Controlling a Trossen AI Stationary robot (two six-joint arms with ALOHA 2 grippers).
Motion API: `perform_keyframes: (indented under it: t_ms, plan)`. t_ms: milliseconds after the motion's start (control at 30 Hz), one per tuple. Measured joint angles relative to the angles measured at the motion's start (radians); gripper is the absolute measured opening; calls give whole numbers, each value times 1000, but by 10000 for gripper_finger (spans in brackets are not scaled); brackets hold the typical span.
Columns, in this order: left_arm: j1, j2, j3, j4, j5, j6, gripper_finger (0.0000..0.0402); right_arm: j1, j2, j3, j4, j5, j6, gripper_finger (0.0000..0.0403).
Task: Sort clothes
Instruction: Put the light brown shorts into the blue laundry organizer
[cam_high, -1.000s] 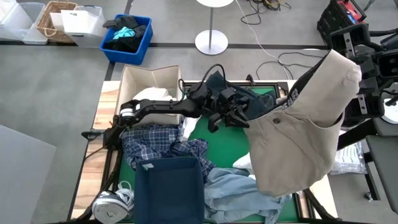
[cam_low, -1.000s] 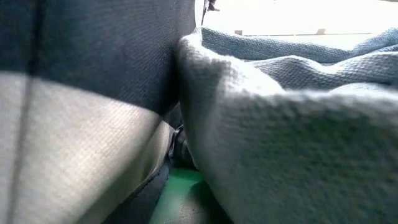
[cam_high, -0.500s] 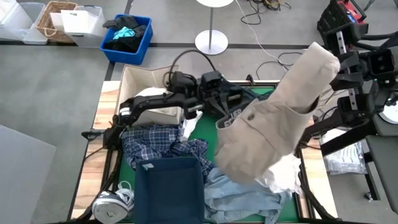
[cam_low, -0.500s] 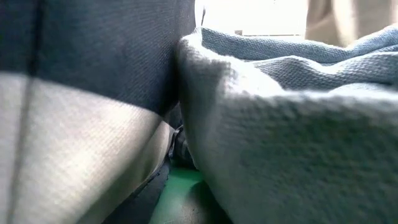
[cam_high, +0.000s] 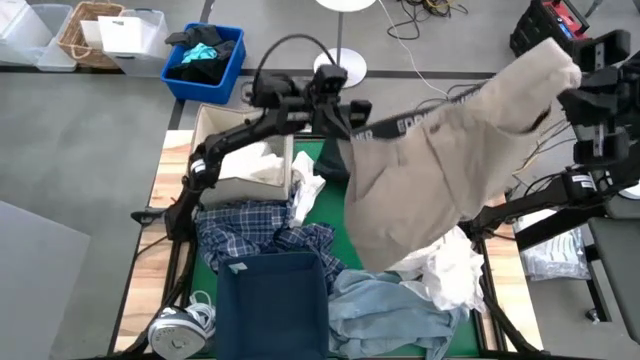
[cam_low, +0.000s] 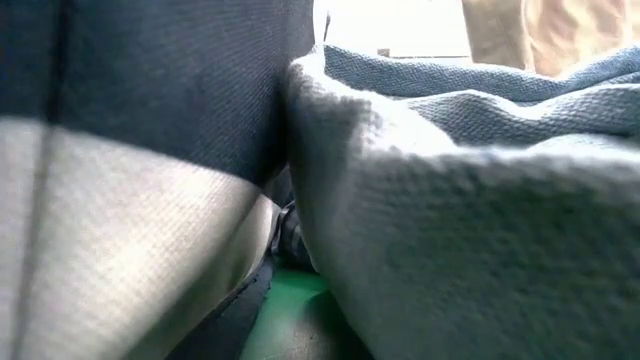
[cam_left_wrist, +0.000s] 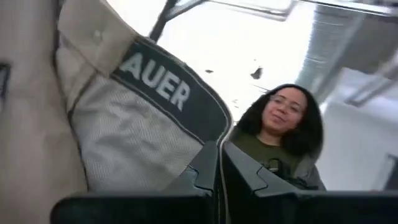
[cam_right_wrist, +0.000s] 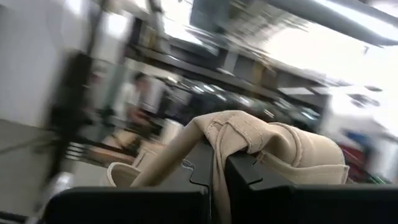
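- Gripping the waistband of the tan trousers (cam_high: 440, 170), the left end effector (cam_high: 340, 108) has risen off the worktop (cam_high: 176, 150) to the far edge, where a second ago it sat low among the dark cloth; its wrist view shows both fingers (cam_left_wrist: 205, 168) pinched flat together on the band's lettered lining.
- The right end effector (cam_high: 575, 95) is clamped on the other end of the same trousers, high and beyond the right edge of the worktop; its wrist view shows tan cloth draped over and pinched between its closed fingers (cam_right_wrist: 239, 171).
- The trousers have changed from a loose sack hanging off the right arm alone to a sheet stretched between both arms, held in the air above the far right part of the worktop.
- I judge this to mean one garment is now separated from the heap and spread, ready to be folded or carried to a pile, though not yet set down.
- Below lie a crumpled white shirt (cam_high: 450, 275), light denim (cam_high: 385, 310), a plaid shirt (cam_high: 250, 225) and a dark navy piece (cam_high: 275, 300), all unsorted.
- A beige box (cam_high: 245, 125) holds more white cloth.
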Motion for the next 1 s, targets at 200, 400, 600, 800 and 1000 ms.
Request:
perform_keyframes:
  t_ms: [200, 400, 600, 800, 1000]
  plan:
    - [125, 0, 0, -102, -41, 17, 0, 0, 6, -1, -68, 177, 7, 9]
    - [198, 0, 0, -300, -144, 112, 0, 0, 34, -1, -128, 399, -10, 9]
    - [205, -2, 0, -652, -218, 280, 0, 0, 113, -1, -191, 616, -26, 9]
    - [199, -19, 0, -727, -318, 338, 0, 0, 225, -1, -230, 676, -33, 9]
    - [159, -70, 0, -711, -350, 342, 0, 0, 345, -2, -171, 670, -54, 9]
